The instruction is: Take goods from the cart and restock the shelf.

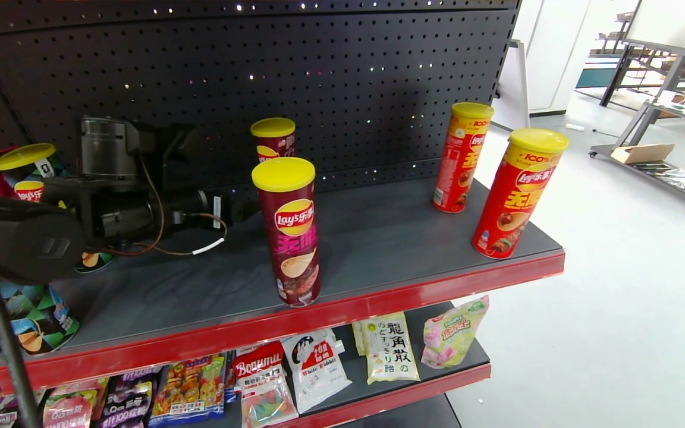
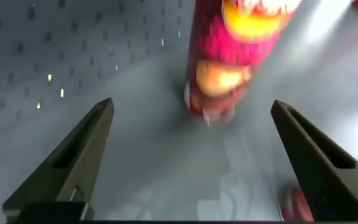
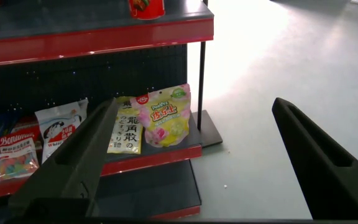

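Flat over grey metal shelf (image 2: 166,174), left black pincer (image 2: 192,104) wide open, tall dark red chip can (image 2: 229,68) just ahead, untouched. Right black pincer (image 3: 194,102) open too.

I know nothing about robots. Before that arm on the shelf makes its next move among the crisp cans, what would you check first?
1. The left gripper is open and empty: ok.
2. The maroon can ahead stands clear of its fingers: ok.
3. The front maroon can is upright: ok.
4. The red can at the back and the red can at the corner are upright: ok.
5. The left arm is clear of the yellow-lidded can beside it: cannot tell.
6. The right gripper is open and empty: ok.
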Tool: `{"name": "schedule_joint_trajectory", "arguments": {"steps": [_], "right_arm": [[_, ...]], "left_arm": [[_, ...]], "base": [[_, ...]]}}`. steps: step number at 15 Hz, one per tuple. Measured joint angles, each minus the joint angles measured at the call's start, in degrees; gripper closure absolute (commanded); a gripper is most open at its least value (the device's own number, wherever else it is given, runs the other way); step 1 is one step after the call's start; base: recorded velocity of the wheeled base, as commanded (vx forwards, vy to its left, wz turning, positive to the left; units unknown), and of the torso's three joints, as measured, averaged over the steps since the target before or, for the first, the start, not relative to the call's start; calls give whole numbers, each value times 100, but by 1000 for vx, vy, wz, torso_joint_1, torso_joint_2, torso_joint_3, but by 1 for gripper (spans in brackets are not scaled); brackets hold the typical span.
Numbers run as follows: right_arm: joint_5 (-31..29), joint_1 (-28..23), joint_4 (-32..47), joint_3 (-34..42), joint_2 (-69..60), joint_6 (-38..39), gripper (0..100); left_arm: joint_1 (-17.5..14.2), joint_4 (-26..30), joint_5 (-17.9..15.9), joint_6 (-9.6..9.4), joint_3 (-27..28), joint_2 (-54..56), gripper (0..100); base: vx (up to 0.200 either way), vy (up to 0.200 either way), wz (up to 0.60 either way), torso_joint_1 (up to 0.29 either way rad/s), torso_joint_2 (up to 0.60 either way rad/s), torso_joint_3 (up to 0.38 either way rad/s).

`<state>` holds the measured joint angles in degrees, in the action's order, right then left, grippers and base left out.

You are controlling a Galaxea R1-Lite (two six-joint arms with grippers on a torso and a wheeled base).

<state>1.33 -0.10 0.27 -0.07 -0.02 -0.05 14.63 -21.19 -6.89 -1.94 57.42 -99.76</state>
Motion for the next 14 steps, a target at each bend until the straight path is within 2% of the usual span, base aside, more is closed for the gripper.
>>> {"name": "schedule_joint_trajectory", "arguments": {"steps": [4,7,9,13,14], "right_arm": [[-2,0,0,0,0,0,0],[-2,0,-2,2,-2,2,0],[-2,0,0,2,0,-2,0],[-2,0,0,-2,0,-2,0],[-2,0,0,-2,0,-2,0]], "left_arm": [[-85,773,-13,-82,-762,1239,0],[-501,1663,-30,-383,-1492,2903,0],[-761,2097,-96,-490,-2035,4234,0],[-1028,2600,-137,-501,-3112,6762,0],[-1064,2677,-138,-441,-3348,7275,0]], "base": [[0,0,0,0,0,0],[0,0,0,0,0,0],[0,0,0,0,0,0],[0,0,0,0,0,0],[0,0,0,0,0,0]]}}
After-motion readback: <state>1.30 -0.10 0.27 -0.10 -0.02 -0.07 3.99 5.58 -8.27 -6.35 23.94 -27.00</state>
